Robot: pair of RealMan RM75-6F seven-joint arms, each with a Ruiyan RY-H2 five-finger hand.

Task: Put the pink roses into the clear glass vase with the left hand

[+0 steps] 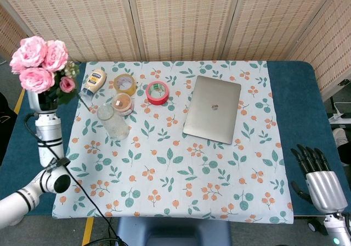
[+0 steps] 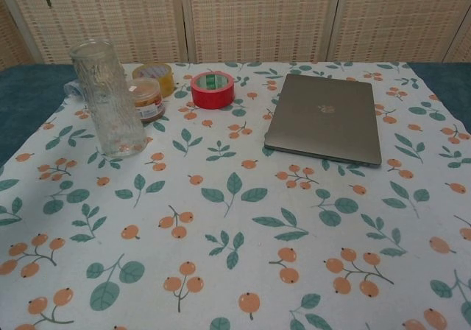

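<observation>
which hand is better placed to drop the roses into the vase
Left. The left hand already holds the pink roses raised, on the same side as the glass vase. The right hand hovers open at the near right corner.

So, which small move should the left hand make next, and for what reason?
Probably carry the pink roses rightward until they hang over the glass vase. The left hand holds them high at the table's left edge, and the vase stands upright, its mouth open.
</observation>
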